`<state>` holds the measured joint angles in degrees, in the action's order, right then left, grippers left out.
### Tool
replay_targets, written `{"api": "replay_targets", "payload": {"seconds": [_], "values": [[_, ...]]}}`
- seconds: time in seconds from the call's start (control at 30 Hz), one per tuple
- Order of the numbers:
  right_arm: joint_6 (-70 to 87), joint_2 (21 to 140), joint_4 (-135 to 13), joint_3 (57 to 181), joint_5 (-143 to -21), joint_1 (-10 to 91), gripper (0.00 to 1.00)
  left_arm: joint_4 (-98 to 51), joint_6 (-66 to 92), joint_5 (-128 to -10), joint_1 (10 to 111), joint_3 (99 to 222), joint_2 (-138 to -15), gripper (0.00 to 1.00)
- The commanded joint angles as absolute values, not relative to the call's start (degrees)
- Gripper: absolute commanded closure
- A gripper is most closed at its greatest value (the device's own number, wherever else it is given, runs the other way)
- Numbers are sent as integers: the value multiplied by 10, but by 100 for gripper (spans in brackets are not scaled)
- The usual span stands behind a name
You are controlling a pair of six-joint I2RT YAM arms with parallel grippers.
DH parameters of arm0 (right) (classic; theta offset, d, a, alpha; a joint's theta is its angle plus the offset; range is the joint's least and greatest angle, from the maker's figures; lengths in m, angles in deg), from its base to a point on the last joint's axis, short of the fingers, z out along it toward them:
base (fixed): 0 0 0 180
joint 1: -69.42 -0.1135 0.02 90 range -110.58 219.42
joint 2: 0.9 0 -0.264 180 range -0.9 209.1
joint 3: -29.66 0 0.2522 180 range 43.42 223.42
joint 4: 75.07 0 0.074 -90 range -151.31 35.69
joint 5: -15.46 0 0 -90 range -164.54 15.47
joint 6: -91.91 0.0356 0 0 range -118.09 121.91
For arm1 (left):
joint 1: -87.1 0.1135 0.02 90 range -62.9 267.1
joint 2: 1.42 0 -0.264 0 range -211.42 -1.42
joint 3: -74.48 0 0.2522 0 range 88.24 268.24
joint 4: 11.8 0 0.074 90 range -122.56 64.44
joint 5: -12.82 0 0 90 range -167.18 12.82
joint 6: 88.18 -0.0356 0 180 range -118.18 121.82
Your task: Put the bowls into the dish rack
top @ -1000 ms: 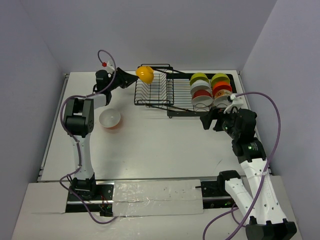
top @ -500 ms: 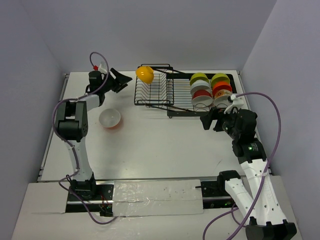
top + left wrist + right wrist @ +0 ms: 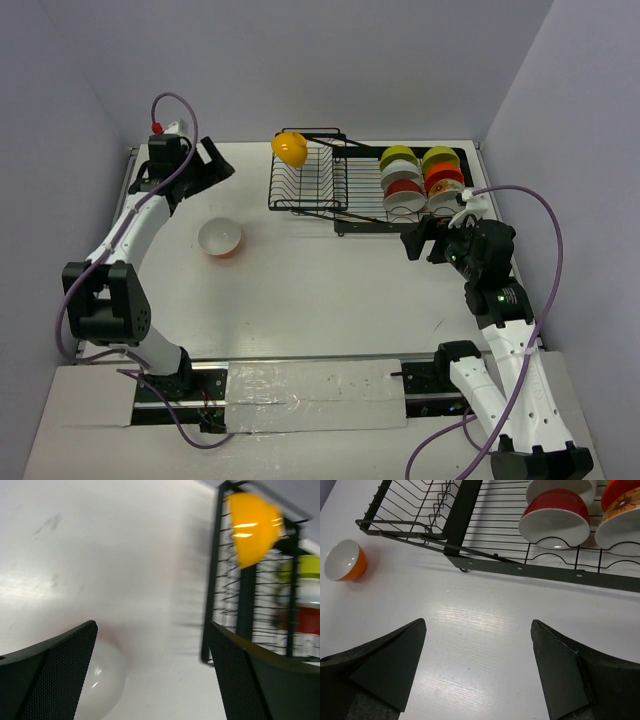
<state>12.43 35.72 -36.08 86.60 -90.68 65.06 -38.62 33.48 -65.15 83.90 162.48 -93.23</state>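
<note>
Left pincer now spread, pulled back from yellow bowl resting on dish rack, right pincer spread, unmoved

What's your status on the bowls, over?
Left gripper and right gripper open, empty. Yellow bowl on dish rack; orange bowl loose on table. Nothing blocking it.

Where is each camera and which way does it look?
Top: high behind, looking down at the table; left arm and right arm show.
Left wrist: on left arm, facing rack and yellow bowl; left pincer shows.
Right wrist: on right arm, facing rack's front; right pincer shows.
Shared: top and right wrist both see the orange bowl.
</note>
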Motion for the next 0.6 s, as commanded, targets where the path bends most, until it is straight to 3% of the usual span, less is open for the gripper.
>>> {"api": "replay_targets", "payload": {"seconds": [0.0, 0.3, 0.57], "values": [[114, 350, -363, 881, -910, 646, 7, -558, 254, -769, 824, 1603, -908, 2], [125, 350, -381, 853, -930, 646, 7, -605, 254, -900, 720, 1579, -897, 2], [121, 336, -378, 845, -933, 646, 7, -606, 285, -940, 670, 1602, -962, 21]]}}
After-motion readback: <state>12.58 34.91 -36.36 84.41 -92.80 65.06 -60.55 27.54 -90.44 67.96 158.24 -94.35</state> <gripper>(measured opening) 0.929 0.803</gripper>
